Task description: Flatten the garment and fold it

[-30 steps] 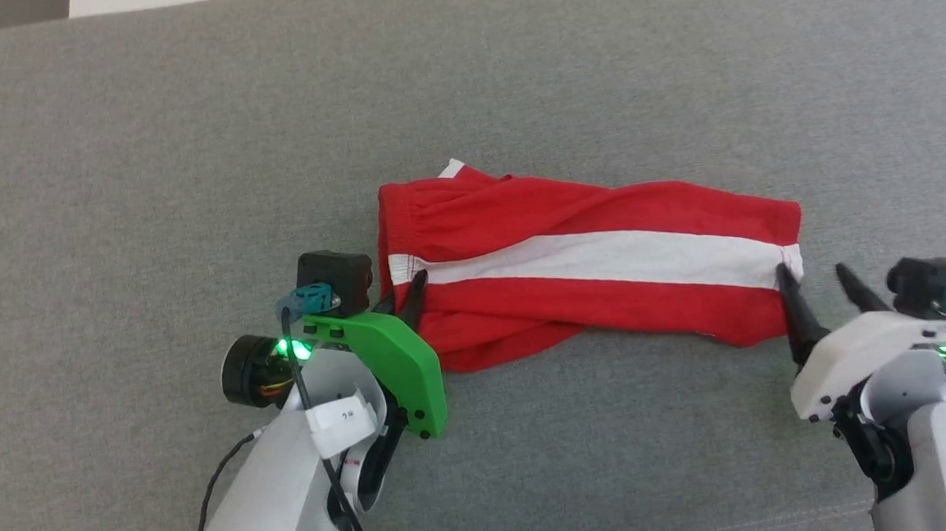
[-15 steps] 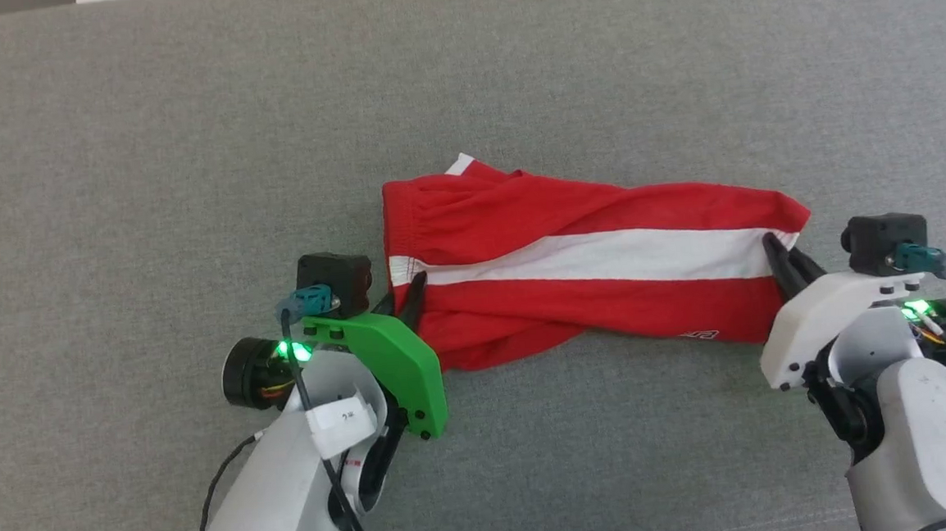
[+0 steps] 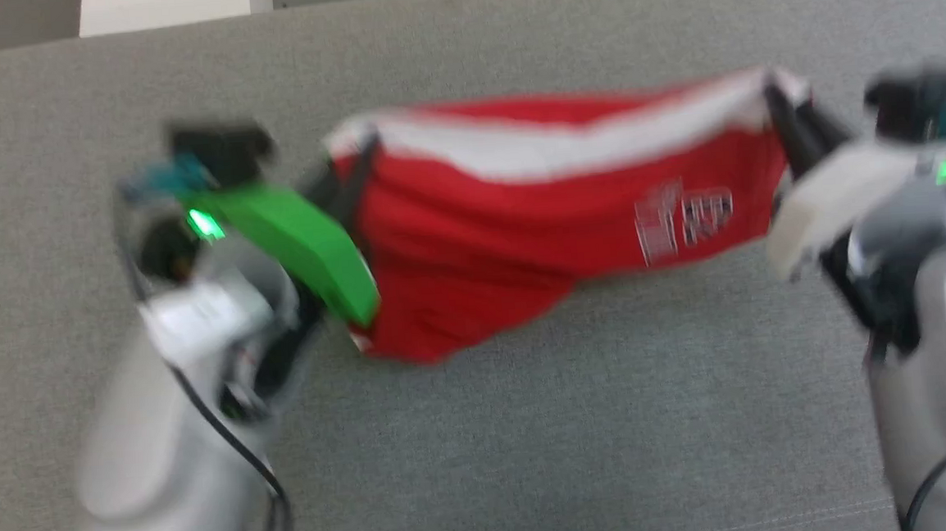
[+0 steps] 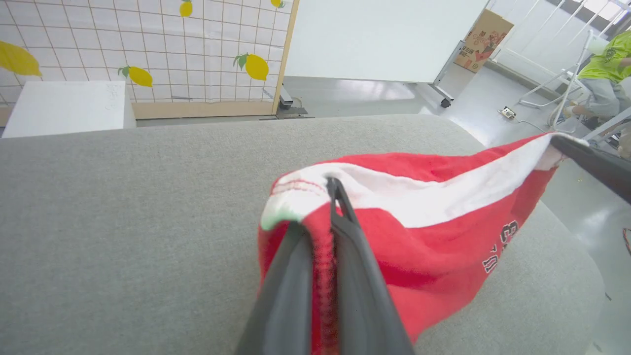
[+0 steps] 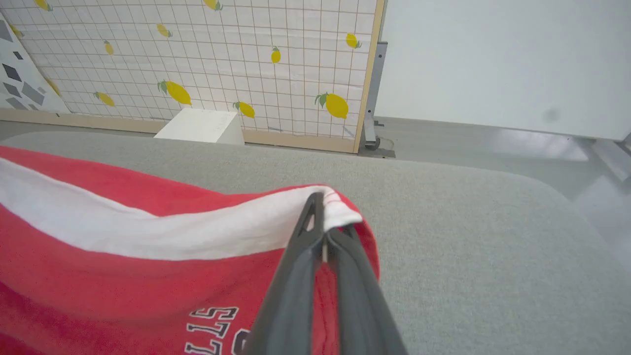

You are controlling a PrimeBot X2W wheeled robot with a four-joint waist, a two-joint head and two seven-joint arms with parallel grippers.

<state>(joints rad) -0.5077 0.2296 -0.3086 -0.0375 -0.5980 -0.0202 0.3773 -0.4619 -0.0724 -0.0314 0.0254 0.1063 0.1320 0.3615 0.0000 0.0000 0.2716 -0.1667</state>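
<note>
Both garment (image 3: pixel 521 238) ends are pinched, left gripper (image 3: pixel 363 153) at nine o'clock, right gripper (image 3: pixel 776 99) at three; even tension should be applied before lowering flat.

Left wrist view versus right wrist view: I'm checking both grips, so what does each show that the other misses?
Left wrist view: the left gripper shut on the gathered end of the bright red white-striped garment, plus a brown cardboard box and a seated person. Right wrist view: the right gripper shut on the white stripe's corner. Both: the grey fabric surface, lemon-patterned wall panel and white block.
</note>
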